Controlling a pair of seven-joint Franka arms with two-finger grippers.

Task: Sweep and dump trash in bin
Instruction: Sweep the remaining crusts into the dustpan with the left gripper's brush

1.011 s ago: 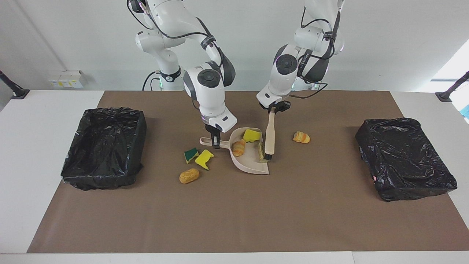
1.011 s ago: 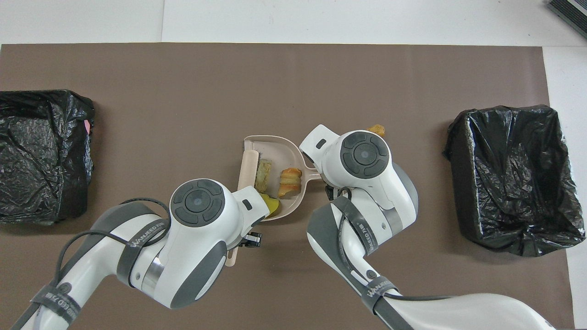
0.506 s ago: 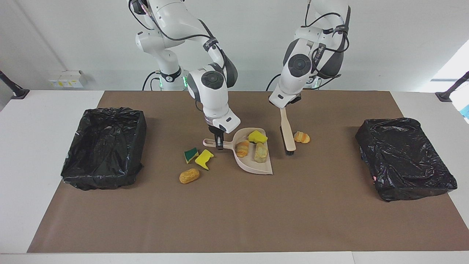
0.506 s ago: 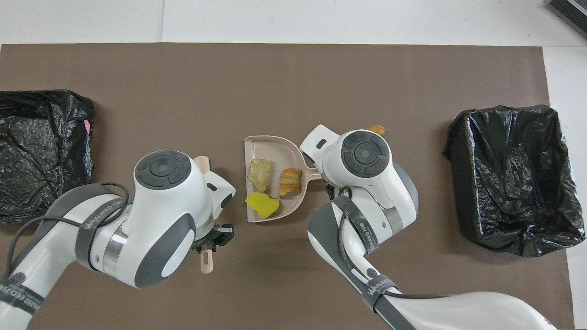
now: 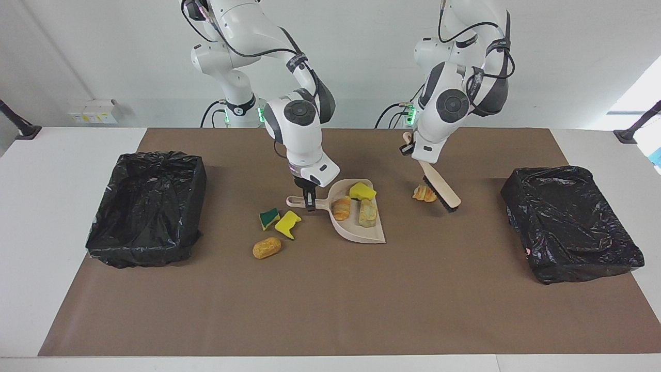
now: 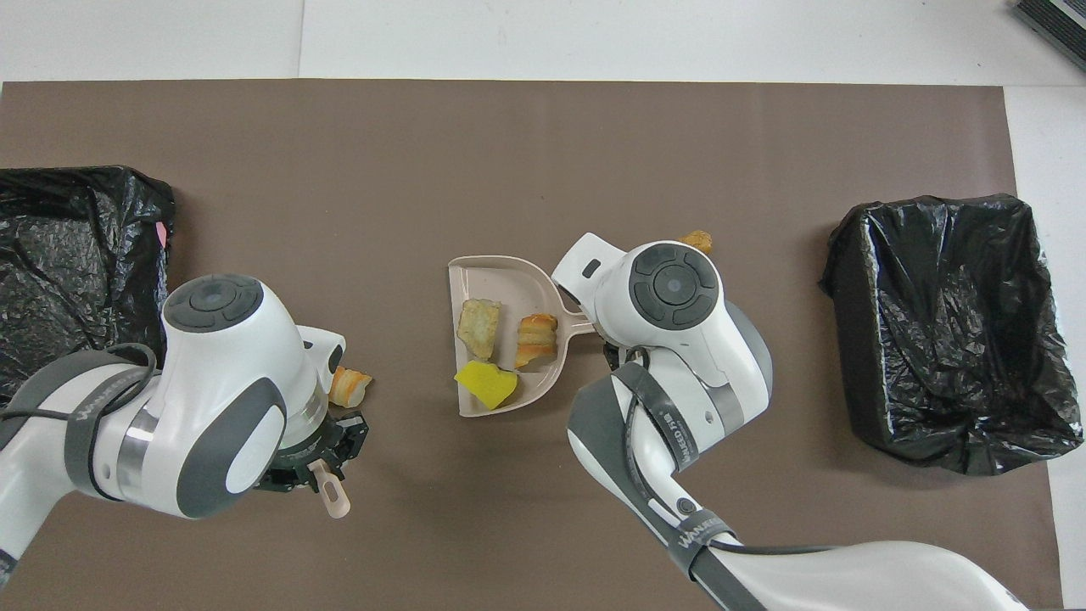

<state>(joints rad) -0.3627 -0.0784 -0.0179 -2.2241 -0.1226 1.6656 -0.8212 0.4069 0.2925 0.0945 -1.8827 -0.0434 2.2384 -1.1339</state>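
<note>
A brown paper mat (image 5: 330,299) covers a white table before a pale wall, with a black-bagged bin (image 5: 147,206) at mid-left of the facing view and a second black-lined bin (image 5: 570,222) at mid-right. At centre, the right gripper (image 5: 309,199) is clamped on the handle of a beige plastic dustpan (image 5: 369,235), which lies on the mat holding a yellow sponge bit (image 5: 362,191), an orange bread-like lump (image 5: 341,207) and a pale beige chunk (image 5: 367,213). Right of centre, the left gripper (image 5: 410,147) is closed on a beige hand brush (image 5: 440,187) whose long axis slants down toward the right-hand bin, bristles low beside a striped orange lump (image 5: 424,194). That lump lies between brush and dustpan, so a stroke toward the pan's open edge looks the likely next move, and the left arm is nearer it. Three scraps wait lower left of the pan: a green-topped sponge (image 5: 269,218), a yellow scrap (image 5: 287,225) and a brown roll (image 5: 267,248). The overhead view hides most of these under the right arm, yet shows the pan's contents clearly.
</note>
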